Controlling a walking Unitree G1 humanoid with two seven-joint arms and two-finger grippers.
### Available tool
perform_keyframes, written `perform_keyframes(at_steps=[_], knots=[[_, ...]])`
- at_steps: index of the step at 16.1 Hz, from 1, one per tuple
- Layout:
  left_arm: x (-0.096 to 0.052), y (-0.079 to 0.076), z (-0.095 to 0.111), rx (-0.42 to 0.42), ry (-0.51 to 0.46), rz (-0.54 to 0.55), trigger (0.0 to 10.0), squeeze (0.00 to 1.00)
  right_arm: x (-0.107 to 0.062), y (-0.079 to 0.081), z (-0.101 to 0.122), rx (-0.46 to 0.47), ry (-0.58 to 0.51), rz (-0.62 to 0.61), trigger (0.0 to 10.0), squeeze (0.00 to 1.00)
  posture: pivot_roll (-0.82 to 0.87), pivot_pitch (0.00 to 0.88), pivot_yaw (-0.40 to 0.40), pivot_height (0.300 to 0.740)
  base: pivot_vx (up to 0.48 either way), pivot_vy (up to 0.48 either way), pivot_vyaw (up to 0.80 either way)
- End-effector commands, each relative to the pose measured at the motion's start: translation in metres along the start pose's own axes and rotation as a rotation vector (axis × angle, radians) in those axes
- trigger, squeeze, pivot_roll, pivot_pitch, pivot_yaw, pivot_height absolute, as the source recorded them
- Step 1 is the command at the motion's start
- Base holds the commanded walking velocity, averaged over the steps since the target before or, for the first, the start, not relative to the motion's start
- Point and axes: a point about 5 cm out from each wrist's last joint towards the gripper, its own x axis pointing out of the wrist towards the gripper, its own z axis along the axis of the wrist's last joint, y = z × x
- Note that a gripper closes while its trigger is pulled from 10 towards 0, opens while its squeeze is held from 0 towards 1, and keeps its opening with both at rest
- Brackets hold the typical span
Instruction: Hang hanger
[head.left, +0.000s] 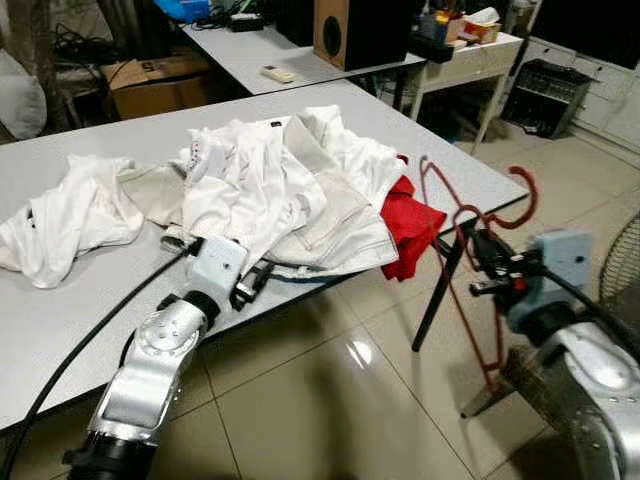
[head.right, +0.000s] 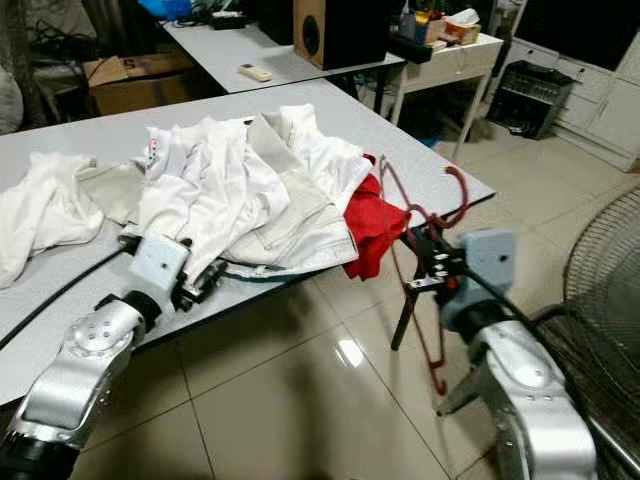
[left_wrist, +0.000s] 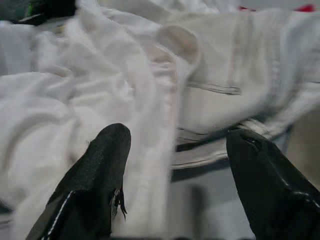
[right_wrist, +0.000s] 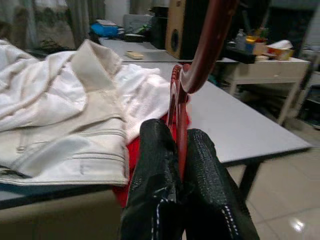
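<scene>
My right gripper (right_wrist: 181, 150) has both black fingers pressed together on the red hanger (head.left: 470, 250), pinching its thin frame just below the hook. I see the hanger held upright off the right end of the grey table (head.left: 90, 300), its hook curling up and to the right above the gripper and its frame dropping toward the tiled floor (head.left: 330, 400). It hangs just beside a red garment (head.left: 408, 228) that spills over the table's near right edge.

My left gripper (left_wrist: 172, 165) has its fingers spread apart, pointing at the near edge of the pile of white clothes (head.left: 270, 190), with one finger (left_wrist: 100, 170) against white fabric; I hold nothing in it. The pile lies in the middle of the table, a cream jacket (right_wrist: 65, 130) on its right side, and another white garment (head.left: 70, 215) lies to the left.

Far behind, a second table (head.left: 270, 50) carries a speaker (head.left: 345, 30) and a remote (head.left: 277, 73). A fan (head.right: 600, 270) stands at the right on the floor.
</scene>
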Motion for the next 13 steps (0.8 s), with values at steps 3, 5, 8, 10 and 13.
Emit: perform_keyframes(at_steps=[3,5,8,10,13], knots=[[0.005,-0.002,-0.002,0.046,0.027,-0.012,0.0,0.00,-0.003,-0.006,0.002,-0.012,-0.004,-0.010,10.0,0.00,-0.14,0.000,0.003,0.740,0.000,0.000,0.00],[0.006,0.002,-0.006,0.083,0.048,0.035,0.0,0.00,-0.004,-0.005,0.002,-0.018,-0.001,-0.004,10.0,0.00,-0.14,0.000,0.002,0.740,0.000,0.000,0.00],[0.006,0.011,-0.007,0.123,0.056,0.096,0.0,0.00,-0.004,-0.005,0.001,-0.024,0.004,0.003,10.0,0.00,-0.14,0.000,-0.003,0.740,0.000,0.000,0.00],[0.005,0.013,-0.004,0.118,0.027,0.109,0.0,0.00,-0.004,-0.004,0.001,-0.025,0.004,0.007,10.0,0.00,-0.14,0.000,-0.004,0.740,0.000,0.000,0.00],[0.006,0.008,0.003,0.062,-0.031,0.065,0.0,0.00,-0.003,-0.003,0.000,-0.025,0.006,0.013,10.0,0.00,-0.13,0.000,-0.006,0.740,0.000,0.000,0.00]])
